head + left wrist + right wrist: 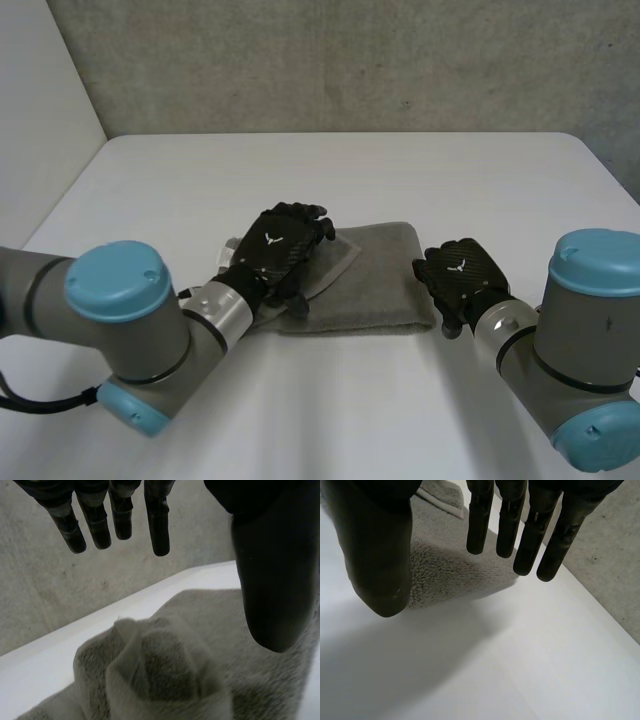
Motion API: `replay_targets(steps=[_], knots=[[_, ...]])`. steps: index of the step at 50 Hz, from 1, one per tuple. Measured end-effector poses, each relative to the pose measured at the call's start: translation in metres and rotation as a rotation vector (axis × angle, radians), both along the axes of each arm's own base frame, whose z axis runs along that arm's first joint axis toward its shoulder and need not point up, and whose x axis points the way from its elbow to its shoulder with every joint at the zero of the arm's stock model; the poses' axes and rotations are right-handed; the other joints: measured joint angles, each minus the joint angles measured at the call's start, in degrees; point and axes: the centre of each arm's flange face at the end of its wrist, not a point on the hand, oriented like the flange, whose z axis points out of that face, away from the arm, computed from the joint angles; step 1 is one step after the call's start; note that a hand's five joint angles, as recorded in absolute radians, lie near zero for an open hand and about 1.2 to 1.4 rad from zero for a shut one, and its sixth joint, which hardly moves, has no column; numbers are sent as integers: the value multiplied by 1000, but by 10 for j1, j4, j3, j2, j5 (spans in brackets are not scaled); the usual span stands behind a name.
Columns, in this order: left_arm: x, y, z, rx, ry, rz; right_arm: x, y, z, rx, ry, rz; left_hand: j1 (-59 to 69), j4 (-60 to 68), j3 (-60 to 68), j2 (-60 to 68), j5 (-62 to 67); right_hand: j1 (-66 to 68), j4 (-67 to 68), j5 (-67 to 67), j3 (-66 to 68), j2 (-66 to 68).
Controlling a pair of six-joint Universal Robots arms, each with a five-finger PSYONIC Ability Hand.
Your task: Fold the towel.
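A grey towel (375,285) lies folded into a short band in the middle of the white table (350,180). My left hand (280,245) hovers over the towel's left end with its fingers (158,525) straight and apart, holding nothing. Under that palm the towel (165,670) bulges in a rumpled hump. My right hand (460,275) is just off the towel's right end, open. Its fingers (507,525) are straight and its thumb (377,555) stands apart. The towel's right end (450,565) lies beneath the fingertips, untouched.
A grey wall (350,60) rises behind the table's far edge. Bare white table surface (495,655) lies in front of the towel and to both sides. My two arms come in over the table's near corners.
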Motion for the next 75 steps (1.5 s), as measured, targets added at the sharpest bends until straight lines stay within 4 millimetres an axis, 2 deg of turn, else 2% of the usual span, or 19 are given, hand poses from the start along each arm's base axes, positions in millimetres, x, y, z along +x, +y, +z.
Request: replay_targets(steps=[7,16,25,34,45,60,63,66,67,69,71,75], knots=[[-1,-15,-19,16,-36,54,1,0,-6,-2,3,1,0,0,0,0,0,0,0,0,0,0],[7,-24,-17,9,-44,131,1,-1,-11,4,14,3,0,0,0,0,0,0,0,0,0,0],[28,-46,-19,0,-83,294,1,-2,-12,1,14,1,0,0,0,0,0,0,0,0,0,0],[59,-68,-23,-47,-205,456,1,-2,-12,-4,10,-1,0,0,0,0,0,0,0,3,0,0],[69,-66,-21,-52,-238,521,3,-4,-13,-59,-29,2,0,0,0,0,0,12,1,32,4,0],[71,-56,-6,-65,-209,516,9,-10,-30,-40,-114,1,0,0,1,1,3,60,57,82,59,41],[72,-55,-4,-69,-206,516,11,-10,-34,-9,-144,12,79,77,81,82,89,67,62,88,65,44],[72,-55,-3,-72,-202,517,12,-9,-36,7,-158,19,259,259,261,264,269,86,80,106,84,63],[72,-55,-2,-74,-201,518,12,-9,-36,10,-161,21,287,286,288,293,299,95,88,113,92,73],[73,-56,0,-76,-197,520,13,-9,-36,14,-166,23,428,426,433,436,436,107,100,123,104,83],[74,-57,1,-77,-193,524,13,-9,-36,17,-170,22,487,488,487,493,498,115,107,128,111,91],[76,-58,2,-78,-186,532,12,-9,-35,24,-183,15,480,487,488,491,498,119,111,131,115,94]])
